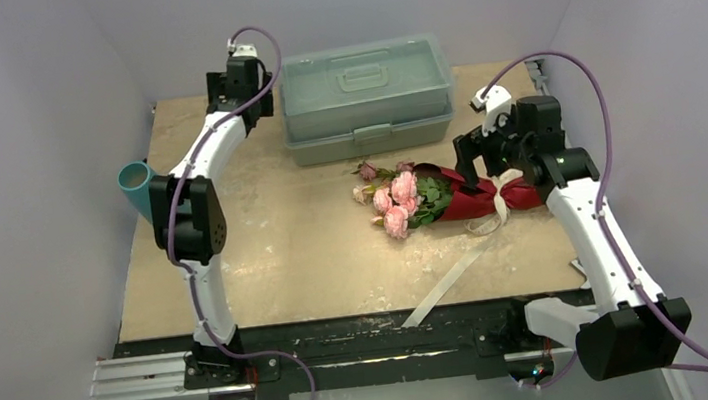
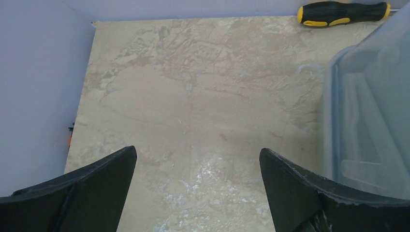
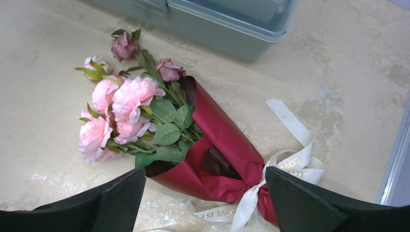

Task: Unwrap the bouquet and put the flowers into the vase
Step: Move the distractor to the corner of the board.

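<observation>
Against the far edge of the table (image 1: 287, 268), at its middle: pale green toolbox (image 1: 366, 98), lid down; nearer, toward the right edge: the bouquet (image 3: 212, 145) flat on its side, still wrapped, flowers (image 3: 121, 106) pointing to the table's centre, maroon cone narrowing toward the right edge, cream ribbon (image 3: 290, 159) knotted at the narrow end, one long tail trailing to the near edge; above that end: right gripper (image 3: 204, 170), fingers spread wide, pinching nothing; near the far left corner: left gripper (image 2: 198, 151), likewise spread over bare table; at the left edge, half hidden behind the left arm: the vase (image 1: 135, 183), well apart from the bouquet; by the far edge, near the toolbox: a screwdriver (image 2: 343, 13).

Judged the next step on the bouquet: loosening the ribbon; best to come down on a free loop or tail rather than the knot, pinch ribbon only, stay clear of paper and stems, pull outward toward the right edge; likely to drag the whole bouquet unless pinned, so worth bringing the left gripper across onto the cone.
</observation>
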`<state>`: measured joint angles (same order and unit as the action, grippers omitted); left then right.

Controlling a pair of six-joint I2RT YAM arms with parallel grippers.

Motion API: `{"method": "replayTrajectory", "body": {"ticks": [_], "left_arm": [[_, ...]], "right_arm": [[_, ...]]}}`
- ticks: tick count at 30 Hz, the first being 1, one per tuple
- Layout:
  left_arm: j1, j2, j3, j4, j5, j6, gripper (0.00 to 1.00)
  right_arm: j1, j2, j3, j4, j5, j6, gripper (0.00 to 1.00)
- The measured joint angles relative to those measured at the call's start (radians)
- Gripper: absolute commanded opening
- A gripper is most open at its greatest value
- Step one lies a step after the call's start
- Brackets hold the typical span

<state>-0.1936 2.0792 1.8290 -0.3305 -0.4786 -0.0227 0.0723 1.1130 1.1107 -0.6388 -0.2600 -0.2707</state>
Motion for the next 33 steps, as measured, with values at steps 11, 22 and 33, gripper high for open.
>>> {"method": "replayTrajectory", "body": {"ticks": [11, 22, 33], "left_arm": [[-0.06, 0.035, 0.039, 0.004, 0.003, 0.0, 1.0], [-0.179, 0.158, 0.202, 0.031, 0.079, -0.027, 1.0], [-0.284, 0.34, 0.362, 0.135, 0.199, -0.116, 1.0]], "right_arm": [[-0.001, 0.032, 0.015, -0.084, -0.037, -0.04, 0.98], [-0.001, 0.081, 0.021, -0.174, -0.046, -0.074, 0.98], [-0.001, 0.078, -0.021, -0.152, -0.043, -0.09, 0.98]]}}
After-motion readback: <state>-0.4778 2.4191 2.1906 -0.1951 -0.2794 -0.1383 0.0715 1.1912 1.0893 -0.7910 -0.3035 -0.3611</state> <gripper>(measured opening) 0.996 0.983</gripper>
